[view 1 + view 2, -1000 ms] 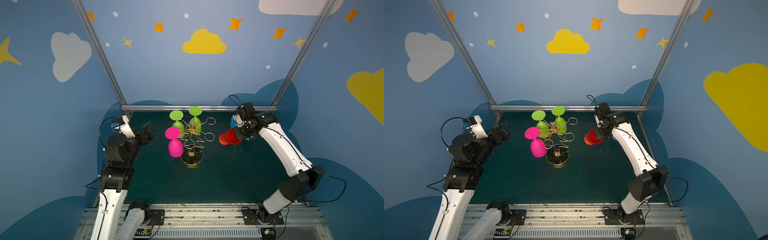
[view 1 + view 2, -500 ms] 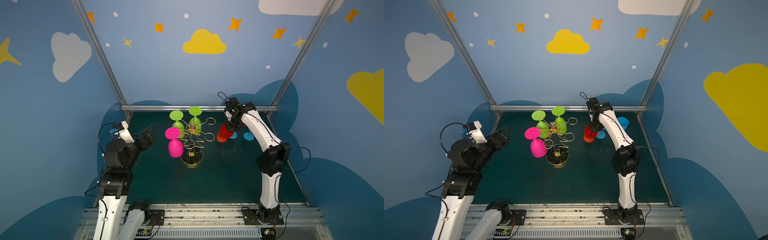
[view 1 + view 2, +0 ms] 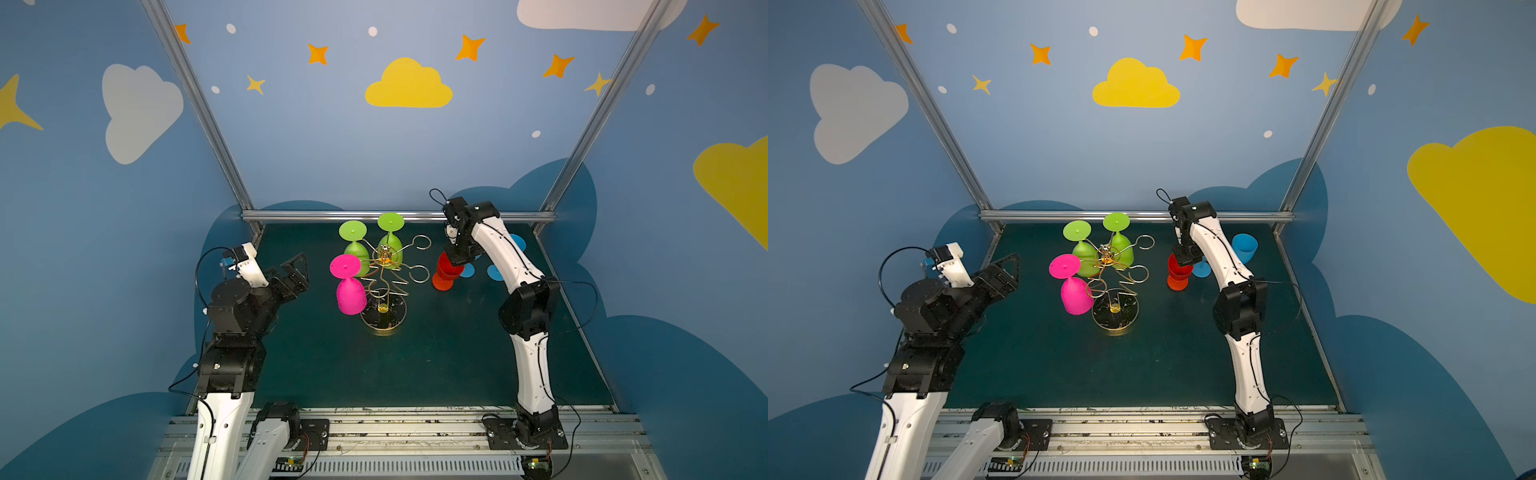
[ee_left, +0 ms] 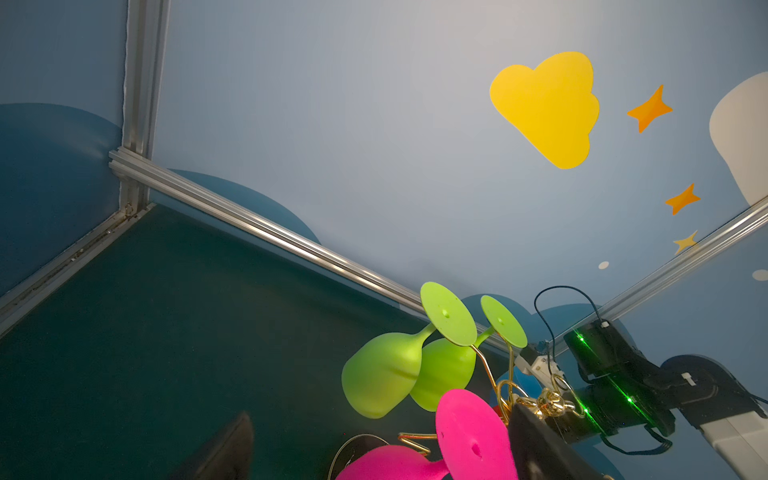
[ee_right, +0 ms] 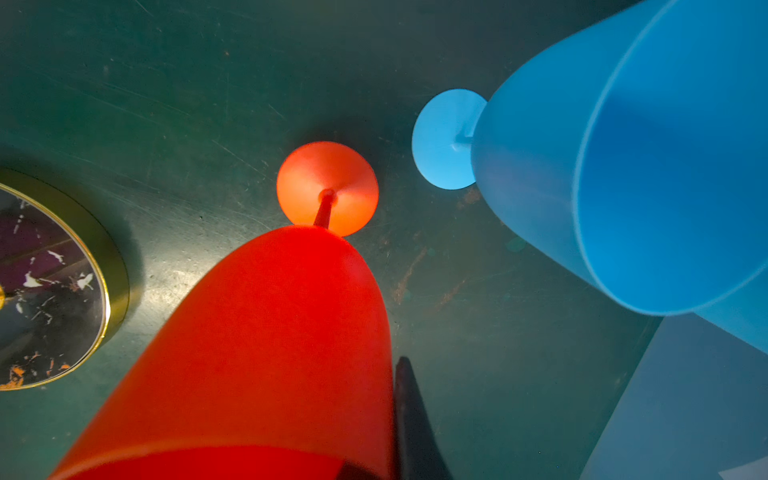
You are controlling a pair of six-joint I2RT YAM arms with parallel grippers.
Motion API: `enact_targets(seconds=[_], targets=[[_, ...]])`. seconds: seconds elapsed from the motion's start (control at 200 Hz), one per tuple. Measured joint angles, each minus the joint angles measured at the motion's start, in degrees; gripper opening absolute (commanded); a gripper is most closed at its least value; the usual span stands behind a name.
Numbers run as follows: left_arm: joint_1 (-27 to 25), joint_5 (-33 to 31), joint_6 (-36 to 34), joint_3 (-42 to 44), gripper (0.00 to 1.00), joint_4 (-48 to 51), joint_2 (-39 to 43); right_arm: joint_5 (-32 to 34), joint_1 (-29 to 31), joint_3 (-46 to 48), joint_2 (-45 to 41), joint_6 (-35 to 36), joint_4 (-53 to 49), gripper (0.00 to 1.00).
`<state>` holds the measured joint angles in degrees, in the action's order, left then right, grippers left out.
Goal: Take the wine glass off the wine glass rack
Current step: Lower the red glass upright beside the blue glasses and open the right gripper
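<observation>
Off the wine glass rack (image 3: 384, 320): my right gripper (image 3: 455, 259) pinches the rim of the red wine glass (image 3: 446, 272), held upright at about 3 o'clock of the post, its foot on or just above the mat; I cannot tell which. Two blue glasses (image 3: 1244, 247) stand just beyond it, so I judge about half the job done. The pink glass (image 3: 351, 295) at 9 o'clock and two green glasses (image 3: 357, 251) at 10 to 12 hang upside down, with my left gripper (image 3: 297, 272) spread wide and empty farther out at 9 o'clock.
</observation>
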<state>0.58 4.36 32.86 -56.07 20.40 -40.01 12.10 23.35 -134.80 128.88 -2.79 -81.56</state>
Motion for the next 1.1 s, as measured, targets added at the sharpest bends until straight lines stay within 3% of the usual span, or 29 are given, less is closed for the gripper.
enact_targets(seconds=[0.38, 0.836, 1.101], targets=[[0.09, 0.04, -0.02, 0.0, 0.95, 0.52, 0.44, -2.27, 0.0, -0.02, 0.04, -0.26, 0.0, 0.12], [0.17, 0.04, 0.0, 0.02, 0.95, 1.09, 0.33, -7.1, -0.59, -0.33, -0.39, -1.18, 0.57, 0.32], [0.28, 0.81, 0.85, 0.0, 0.94, 3.65, -1.16, -9.9, -1.92, -1.2, -4.83, -1.51, 0.96, 0.42]])
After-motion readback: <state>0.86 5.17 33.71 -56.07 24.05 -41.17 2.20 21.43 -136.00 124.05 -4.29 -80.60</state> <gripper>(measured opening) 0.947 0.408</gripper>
